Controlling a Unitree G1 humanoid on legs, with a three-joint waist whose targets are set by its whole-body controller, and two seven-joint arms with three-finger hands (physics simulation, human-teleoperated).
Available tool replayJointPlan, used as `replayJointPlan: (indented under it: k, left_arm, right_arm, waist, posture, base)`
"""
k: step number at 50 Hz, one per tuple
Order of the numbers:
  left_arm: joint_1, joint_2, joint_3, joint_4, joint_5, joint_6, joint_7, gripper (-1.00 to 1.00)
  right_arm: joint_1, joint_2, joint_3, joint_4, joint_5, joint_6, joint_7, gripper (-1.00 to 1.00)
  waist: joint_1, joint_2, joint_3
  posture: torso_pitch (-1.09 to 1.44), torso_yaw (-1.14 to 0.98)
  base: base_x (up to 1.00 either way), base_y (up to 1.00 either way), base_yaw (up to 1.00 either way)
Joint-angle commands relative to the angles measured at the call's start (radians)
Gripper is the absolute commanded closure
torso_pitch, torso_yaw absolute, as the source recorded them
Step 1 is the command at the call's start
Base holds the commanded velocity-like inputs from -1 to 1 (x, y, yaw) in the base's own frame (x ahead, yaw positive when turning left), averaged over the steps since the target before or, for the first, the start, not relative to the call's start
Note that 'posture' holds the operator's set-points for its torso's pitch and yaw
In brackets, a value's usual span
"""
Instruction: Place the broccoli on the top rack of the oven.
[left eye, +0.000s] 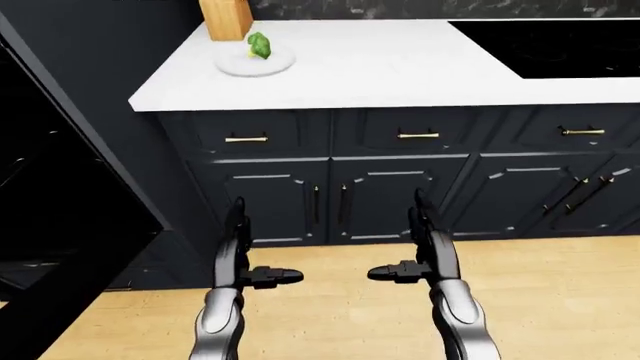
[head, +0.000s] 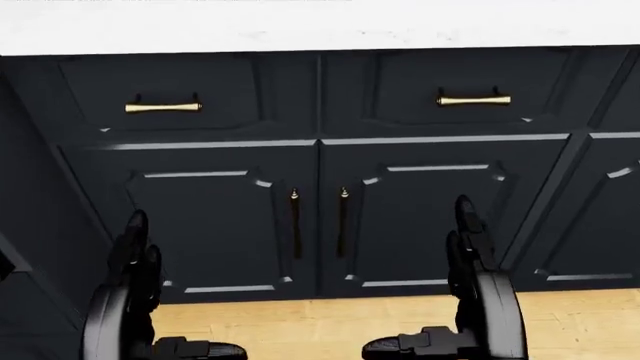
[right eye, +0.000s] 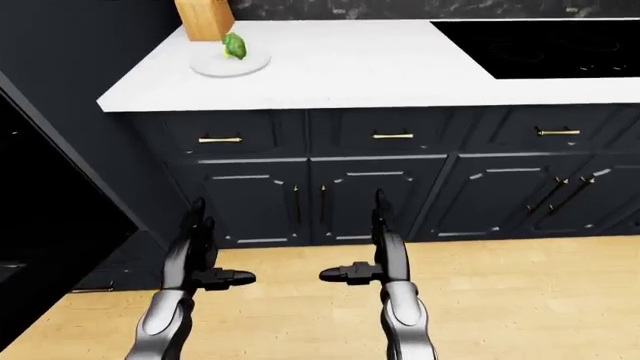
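One piece of broccoli (left eye: 259, 46) sits on one round white plate (left eye: 255, 64) near the top left corner of the white countertop (left eye: 400, 67) in the left-eye view, just below and right of one wooden block (left eye: 225, 18) that stands against the dark backsplash. One black cooktop (left eye: 555, 46) is set into the counter at the upper right. Under the counter run dark navy cabinets (left eye: 380, 187): three drawers show, each with one brass handle, the left one (left eye: 246, 139), the middle one (left eye: 418, 136) and the right one (left eye: 582, 132), and below them the doors carry slim vertical brass pulls, two meeting at the central pair of doors. A tall black open space fills the left edge of the eye views; what it belongs to cannot be told. Two hands hang low over the light wooden floor (left eye: 560, 300), well apart from the broccoli and holding nothing: the left hand (left eye: 240, 259) and the right hand (left eye: 425, 255) each point their fingers up toward the cabinets, spread loosely, with one thumb jutting inward toward the other hand
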Motion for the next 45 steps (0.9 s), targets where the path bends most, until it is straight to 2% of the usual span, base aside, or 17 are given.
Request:
replayJointPlan:
  k: [1, 10, 13, 20, 33, 41, 45]
  left_arm:
    - [-0.036, 0.006, 0.007, -0.048, -0.003, -0.015, 0.011, -1.00]
    - [-0.116, 0.032, 0.038, -0.150, -0.016, 0.124, 0.020, -1.00]
    - [-0.171, 0.045, 0.050, -0.161, -0.029, 0.180, 0.028, -1.00]
    - [-0.273, 0.082, 0.075, -0.213, -0.051, 0.324, 0.047, -1.00]
    - [-0.455, 0.147, 0.111, -0.282, -0.101, 0.539, 0.077, -1.00]
    - [-0.537, 0.190, 0.130, -0.286, -0.125, 0.617, 0.088, -1.00]
    - [-0.574, 0.208, 0.134, -0.278, -0.135, 0.638, 0.095, -1.00]
  right_arm:
    - [-0.031, -0.002, 0.001, -0.075, -0.004, 0.020, -0.008, -1.00]
    - [-0.121, -0.022, -0.021, -0.196, -0.007, 0.196, -0.018, -1.00]
    - [-0.165, -0.030, -0.022, -0.193, -0.014, 0.250, -0.020, -1.00]
    - [-0.282, -0.064, -0.043, -0.315, -0.007, 0.470, -0.015, -1.00]
    - [-0.478, -0.122, -0.066, -0.428, -0.017, 0.728, 0.001, -1.00]
    - [-0.570, -0.147, -0.077, -0.437, 0.001, 0.804, -0.005, -1.00]
    - [-0.612, -0.163, -0.098, -0.442, 0.025, 0.836, -0.017, -1.00]
  waist:
    - [0.000, 0.000, -0.021]
    - [0.001, 0.001, -0.018]
    - [0.000, 0.002, -0.018]
    - [0.001, 0.002, -0.015]
    - [0.002, 0.004, -0.009]
    - [0.002, 0.007, -0.006]
    - [0.002, 0.007, -0.004]
  posture:
    - [0.00, 0.00]
    - [0.00, 0.00]
    - [0.00, 0.00]
    - [0.00, 0.00]
    - [0.00, 0.00]
    - [0.00, 0.00]
    - [0.00, 0.00]
  base:
    - [0.00, 0.00, 0.00]
    - [0.00, 0.00, 0.00]
    - [0.00, 0.00, 0.00]
    - [0.00, 0.00, 0.00]
    - [0.00, 0.00, 0.00]
    - [0.00, 0.00, 0.00]
    - [0.00, 0.00, 0.00]
